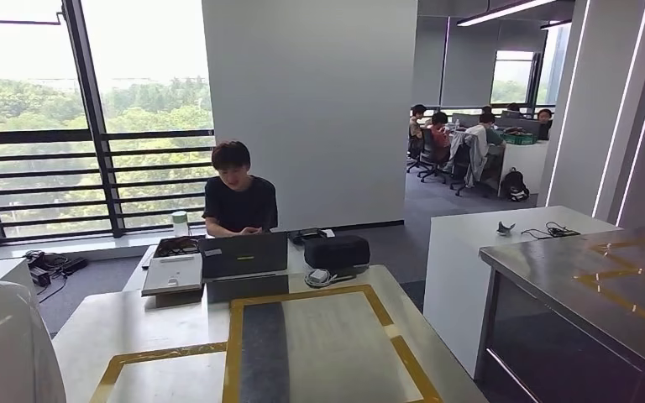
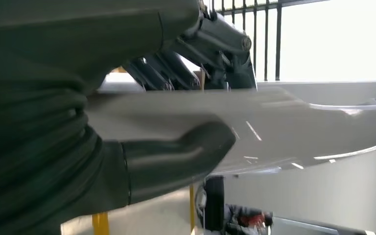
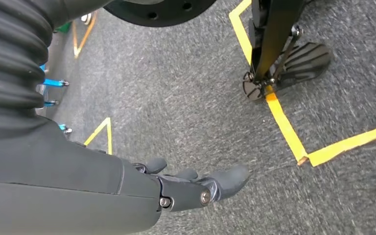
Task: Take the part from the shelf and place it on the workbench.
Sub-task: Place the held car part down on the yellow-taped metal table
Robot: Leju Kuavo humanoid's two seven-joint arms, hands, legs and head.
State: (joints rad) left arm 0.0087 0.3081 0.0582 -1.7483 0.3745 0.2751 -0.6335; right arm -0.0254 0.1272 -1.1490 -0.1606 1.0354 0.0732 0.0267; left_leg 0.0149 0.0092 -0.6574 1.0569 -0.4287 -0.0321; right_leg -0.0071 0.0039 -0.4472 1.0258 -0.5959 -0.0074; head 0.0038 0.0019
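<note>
My left hand (image 2: 54, 147) grips a white, smooth, curved part (image 2: 293, 127): the thick thumb (image 2: 176, 156) presses one face and the dark fingers (image 2: 196, 54) wrap the other. In the head view the white rounded part (image 1: 4, 344) rises at the lower left corner, beside the pale workbench (image 1: 134, 323) that carries a yellow-taped rectangle (image 1: 233, 353). My right hand (image 3: 176, 188) hangs over grey carpet, its fingers stretched out and holding nothing.
A person (image 1: 237, 197) sits behind the workbench at a laptop (image 1: 243, 256), with a black case (image 1: 336, 250) and a white device (image 1: 172, 273) close by. A steel-topped bench (image 1: 588, 281) and a white counter (image 1: 479, 231) stand on the right. Yellow floor tape (image 3: 284, 125) runs past a black stand foot (image 3: 284, 63).
</note>
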